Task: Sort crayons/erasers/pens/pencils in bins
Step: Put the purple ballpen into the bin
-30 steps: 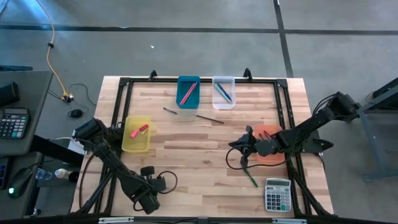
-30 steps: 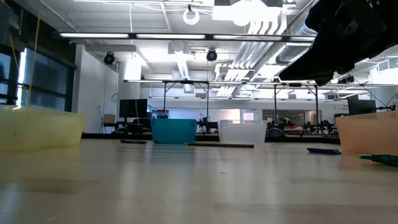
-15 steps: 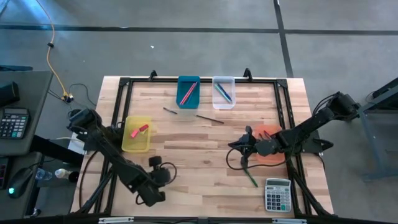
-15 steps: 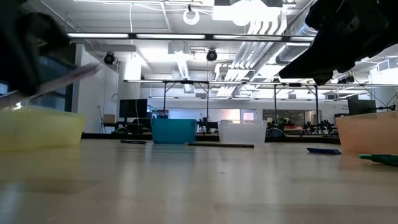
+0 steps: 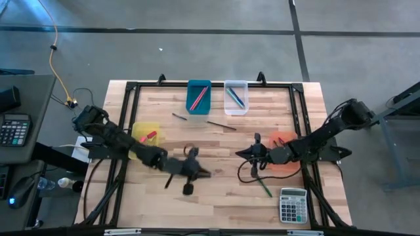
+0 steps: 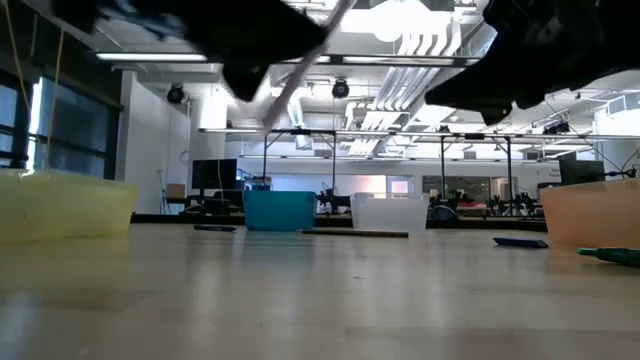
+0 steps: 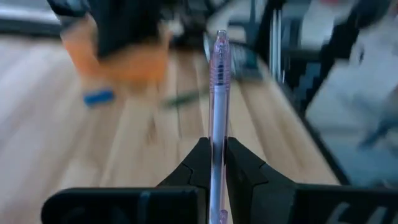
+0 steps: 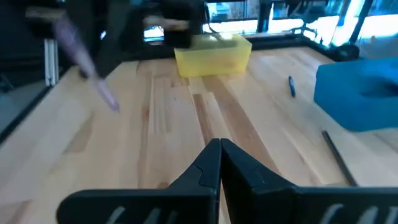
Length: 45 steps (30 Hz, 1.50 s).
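A: What is the left gripper (image 7: 213, 163) doing?

B: It is clamping a clear pen (image 7: 218, 93) near its lower end, with the barrel sticking up between the fingers. In the high view the gripper (image 5: 191, 172) is sitting at lower centre, over bare table (image 5: 216, 141).

A: And the right gripper (image 8: 218, 163)?

B: It is showing pinched together on nothing, waiting at centre right of the high view beside the orange bin (image 5: 283, 140).

A: How is that pen likely handling?

B: My guess is light, stiff and slick. Gripped that low it is apt to swing, so a hold nearer mid-barrel looks safer.

A: Where are the bins lying?

B: The teal bin (image 5: 199, 86) and clear bin (image 5: 235, 85) are sitting at upper centre, each holding sticks; the yellow bin (image 5: 139, 131) is lying left of centre with a red eraser (image 5: 149, 136) inside. A green stick (image 5: 264, 187) is lying near the calculator (image 5: 293, 204), lower right.
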### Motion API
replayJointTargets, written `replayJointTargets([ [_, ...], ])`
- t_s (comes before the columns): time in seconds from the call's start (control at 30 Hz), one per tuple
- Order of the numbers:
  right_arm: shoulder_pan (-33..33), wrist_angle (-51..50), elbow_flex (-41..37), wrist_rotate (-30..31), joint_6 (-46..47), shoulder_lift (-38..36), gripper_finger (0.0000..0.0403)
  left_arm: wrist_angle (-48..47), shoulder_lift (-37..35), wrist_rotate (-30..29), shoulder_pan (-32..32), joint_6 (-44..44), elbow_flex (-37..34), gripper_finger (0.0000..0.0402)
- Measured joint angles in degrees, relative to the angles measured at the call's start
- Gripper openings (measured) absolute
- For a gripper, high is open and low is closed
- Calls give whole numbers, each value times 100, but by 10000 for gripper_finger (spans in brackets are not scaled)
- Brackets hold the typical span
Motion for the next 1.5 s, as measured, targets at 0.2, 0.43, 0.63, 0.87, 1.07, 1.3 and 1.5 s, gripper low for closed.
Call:
replayJointTargets([
  [0.2, 10, 1433, 36, -14, -451, 349, 4, 1364, -2, 778, 728, 157, -52, 10],
  [0.43, 50, 1759, 500, -152, -933, 353, 76, 1865, -4, 1039, 1154, 157, -54, 10],
  [0.63, 43, 1675, 1008, -209, -956, 361, 150, 2002, -4, 1061, 1242, 158, -52, 10],
  [0.87, -148, 1439, 1330, -343, -925, 364, 185, 2189, -4, 1098, 1242, 159, -52, 10],
  [1.07, -292, 1407, 1429, -574, -912, 364, 183, 2224, 23, 1076, 1253, 159, 7, 10],
  [1.3, -417, 1404, 1429, -577, -803, 364, 183, 2203, 94, 1101, 1253, 265, 234, 10],
  [1.5, -416, 1404, 1429, -604, -803, 364, 155, 2213, 94, 1135, 1322, 249, 254, 10],
])
